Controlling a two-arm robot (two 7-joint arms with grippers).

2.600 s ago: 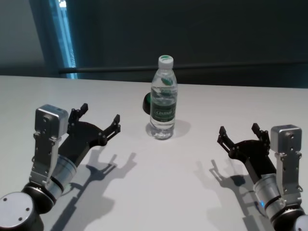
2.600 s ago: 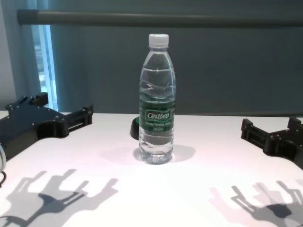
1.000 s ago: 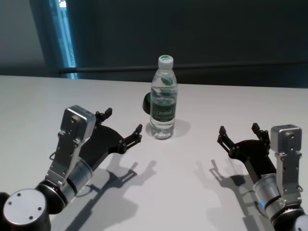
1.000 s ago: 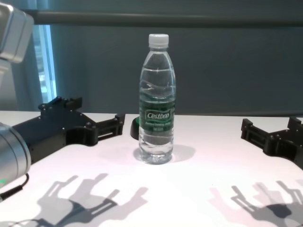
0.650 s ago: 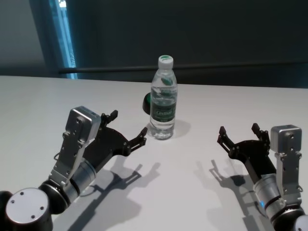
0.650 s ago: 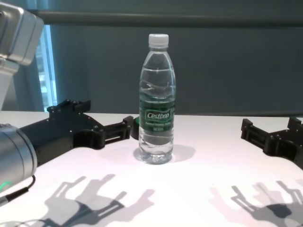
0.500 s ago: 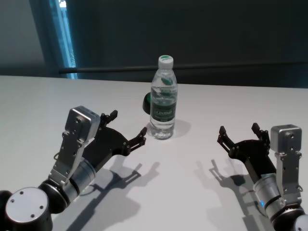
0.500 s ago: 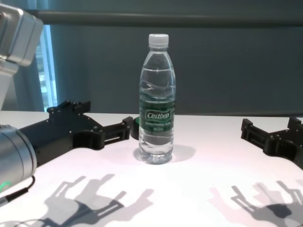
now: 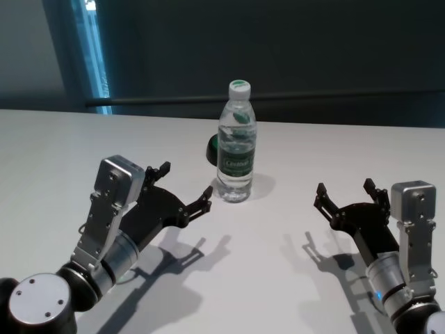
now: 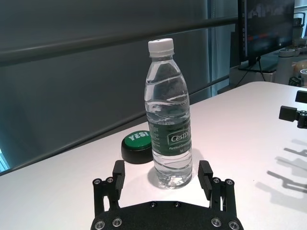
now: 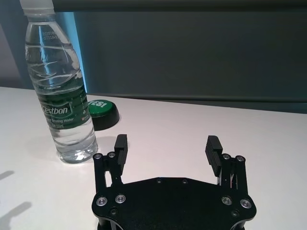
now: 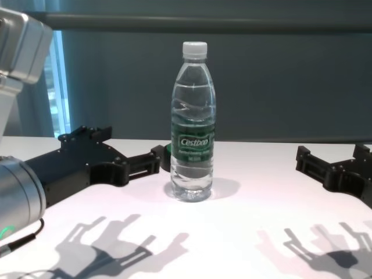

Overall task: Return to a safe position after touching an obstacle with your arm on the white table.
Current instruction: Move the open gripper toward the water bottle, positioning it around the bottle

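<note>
Left gripper [image 9: 185, 184] is being held with its fingers spread apart and empty, its nearer fingertip [image 12: 156, 153] standing just beside the water bottle [image 12: 193, 122]; whether contact is being made cannot be told from the head or chest view. In the left wrist view the bottle is being framed between the two open fingers, slightly beyond their tips.

The water bottle itself is being kept upright near the middle of the white table [image 9: 278, 278], its white cap [image 9: 239, 85] on and its green label facing the robot. Compared with a couple of seconds ago, the bottle is being seen in the same spot and at the same tilt, while the left arm is being found much closer, having been carried in from the table's left side. Over the last half second almost no further advance is being shown, so the approach is being judged as finished or nearly so, and the retreat to a safe pose as the step now due.

Just behind the bottle a low black button with a green top [image 10: 136, 146] is being partly hidden. Farther out, the right gripper [image 9: 345, 196] is being kept parked on the right, fingers likewise apart and empty, unchanged from earlier.
</note>
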